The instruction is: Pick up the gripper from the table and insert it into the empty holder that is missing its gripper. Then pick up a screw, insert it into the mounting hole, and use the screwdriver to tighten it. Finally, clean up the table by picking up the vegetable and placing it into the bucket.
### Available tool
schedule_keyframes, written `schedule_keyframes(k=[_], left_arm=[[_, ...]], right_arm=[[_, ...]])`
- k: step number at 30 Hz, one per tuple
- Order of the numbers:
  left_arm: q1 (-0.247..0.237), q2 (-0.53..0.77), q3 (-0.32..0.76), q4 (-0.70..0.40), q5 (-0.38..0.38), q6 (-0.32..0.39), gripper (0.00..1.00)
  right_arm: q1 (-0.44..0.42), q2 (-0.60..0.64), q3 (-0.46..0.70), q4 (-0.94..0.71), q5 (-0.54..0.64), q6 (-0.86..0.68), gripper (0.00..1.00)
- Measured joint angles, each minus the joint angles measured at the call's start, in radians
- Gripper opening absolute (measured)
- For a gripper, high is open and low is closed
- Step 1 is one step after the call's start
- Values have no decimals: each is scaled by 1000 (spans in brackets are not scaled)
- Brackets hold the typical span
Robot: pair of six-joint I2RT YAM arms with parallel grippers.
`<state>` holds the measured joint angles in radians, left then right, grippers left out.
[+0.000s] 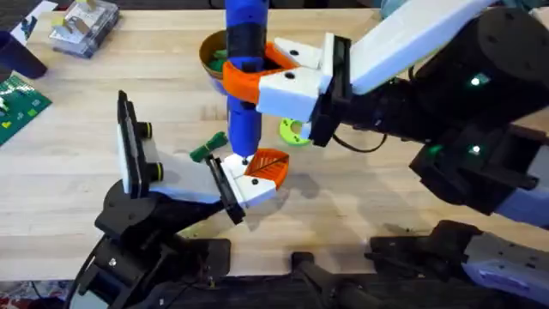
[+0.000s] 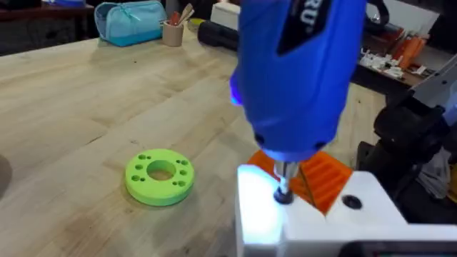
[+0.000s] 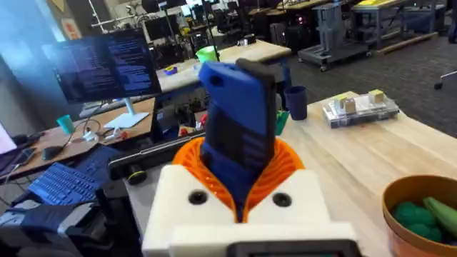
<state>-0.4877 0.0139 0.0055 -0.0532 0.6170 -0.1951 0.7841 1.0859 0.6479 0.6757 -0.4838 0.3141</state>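
- At the far left stands the tall black plate (image 1: 129, 146) with its yellow-ringed knobs. The left arm (image 1: 137, 219) is raised above the table, reaching toward the middle. Its gripper is shut.
- Next along, the vegetable (image 1: 208, 148) lies on the table just beside the holder (image 1: 249, 190), so the clean-up is not yet done.
- The holder is the end of the left arm, held up above the table, with the gripper (image 1: 270, 163) seated in it, so I judge the insertion step finished.
- Directly above it the screwdriver (image 1: 244, 120) stands upright. In the left wrist view its metal tip (image 2: 283, 184) is down on a dark spot on the holder's white top, with a second hole (image 2: 350, 202) just beside it. The screw itself is too hidden under the tip to make out.
- The step in hand looks to be tightening the screw.
- Behind the driver is the bucket (image 1: 210, 53), with something green already inside it.
- A light-green ring (image 1: 294, 130) lies just right of the driver.
- The right gripper (image 1: 257, 73) comes in from the right, its orange pads (image 3: 285, 168) closed around the driver's body.
- The next move calls for keeping the driver straight over the hole while the screw seats. After that it should lift straight up clear of the orange finger, and the driver must be put down before the vegetable is fetched.
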Motion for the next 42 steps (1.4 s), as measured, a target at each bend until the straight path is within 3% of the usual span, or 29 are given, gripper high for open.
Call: schedule_keyframes(k=[42], left_arm=[[0,0,0,-1,2,-4,14]], right_arm=[[-1,-7,17,-46,-43,-80,26]])
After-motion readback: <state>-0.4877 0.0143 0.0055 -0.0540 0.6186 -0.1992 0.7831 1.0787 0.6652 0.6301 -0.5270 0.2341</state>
